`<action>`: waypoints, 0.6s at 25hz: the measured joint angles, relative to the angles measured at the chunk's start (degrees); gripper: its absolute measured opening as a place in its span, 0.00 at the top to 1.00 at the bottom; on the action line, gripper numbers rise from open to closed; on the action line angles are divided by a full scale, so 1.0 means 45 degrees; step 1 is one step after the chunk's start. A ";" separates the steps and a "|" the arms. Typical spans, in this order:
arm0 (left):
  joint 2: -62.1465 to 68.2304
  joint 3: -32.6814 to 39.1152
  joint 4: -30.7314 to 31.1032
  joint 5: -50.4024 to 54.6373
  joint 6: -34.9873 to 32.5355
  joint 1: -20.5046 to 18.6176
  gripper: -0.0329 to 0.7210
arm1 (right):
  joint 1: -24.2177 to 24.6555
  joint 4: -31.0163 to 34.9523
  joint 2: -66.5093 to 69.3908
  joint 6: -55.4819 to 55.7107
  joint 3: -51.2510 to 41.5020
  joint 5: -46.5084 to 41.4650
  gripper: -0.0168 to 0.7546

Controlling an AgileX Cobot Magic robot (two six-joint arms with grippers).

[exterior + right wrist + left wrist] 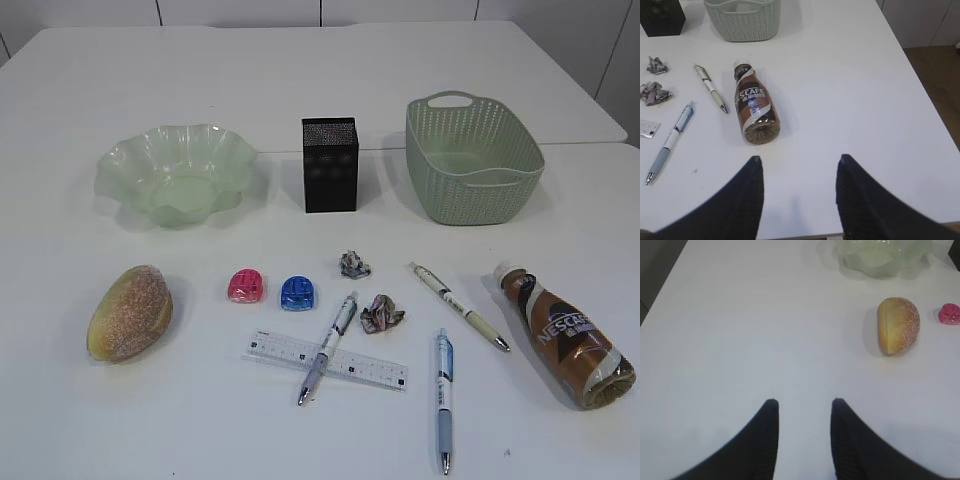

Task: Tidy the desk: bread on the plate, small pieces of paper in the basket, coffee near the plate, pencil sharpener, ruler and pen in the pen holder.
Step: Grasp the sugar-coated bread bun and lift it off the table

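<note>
The bread (130, 312) lies at front left, in front of the green glass plate (176, 172). A pink sharpener (246, 286) and a blue sharpener (297, 292) sit mid-table. One pen (328, 347) lies across the clear ruler (326, 361); two more pens (459, 305) (443, 398) lie to the right. Two crumpled papers (354, 264) (381, 313) rest in front of the black pen holder (330, 164). The coffee bottle (566, 334) lies on its side at right, in front of the green basket (472, 156). My left gripper (803, 402) is open over bare table, the bread (897, 325) ahead to its right. My right gripper (799, 159) is open, the coffee (753, 103) ahead to its left.
In the right wrist view the table's right edge (920, 90) is close, with floor beyond it. A seam between two tables (580, 145) runs behind the plate, holder and basket. Neither arm shows in the exterior view.
</note>
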State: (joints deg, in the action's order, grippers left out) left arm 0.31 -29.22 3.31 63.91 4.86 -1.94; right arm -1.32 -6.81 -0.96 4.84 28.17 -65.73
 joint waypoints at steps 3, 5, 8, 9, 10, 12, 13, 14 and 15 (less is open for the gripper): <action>0.0000 0.0000 0.0000 0.0000 0.0000 0.0000 0.64 | 0.0000 0.0000 0.0000 0.0000 0.0000 0.0000 0.49; 0.0000 0.0000 0.0000 0.0000 0.0000 0.0000 0.64 | 0.0000 0.0000 0.0000 0.0000 0.0000 0.0000 0.49; 0.0000 0.0000 0.0000 0.0000 0.0000 0.0000 0.64 | 0.0000 0.0000 0.0000 0.0000 0.0000 0.0000 0.49; 0.0000 0.0000 0.0000 0.0000 0.0000 0.0000 0.64 | 0.0000 0.0000 0.0000 0.0000 0.0000 0.0000 0.49; 0.0000 0.0000 0.0000 0.0000 0.0000 0.0000 0.64 | 0.0000 0.0000 0.0000 0.0000 0.0000 0.0000 0.49; 0.0000 0.0000 0.0000 0.0000 0.0000 0.0000 0.64 | 0.0000 0.0000 0.0000 0.0000 0.0000 0.0000 0.49; 0.0000 0.0000 0.0000 0.0000 0.0000 0.0000 0.64 | 0.0000 0.0000 0.0000 0.0000 0.0000 0.0000 0.49; 0.0000 0.0000 0.0000 0.0000 0.0000 0.0000 0.64 | 0.0000 0.0000 0.0000 0.0000 0.0000 0.0000 0.49; 0.0000 0.0000 0.0000 0.0000 0.0000 0.0000 0.64 | 0.0000 0.0000 0.0000 0.0000 0.0000 0.0000 0.49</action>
State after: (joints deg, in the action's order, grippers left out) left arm 0.31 -29.22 3.31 63.91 4.86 -1.94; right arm -1.32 -6.81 -0.96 4.84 28.17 -65.73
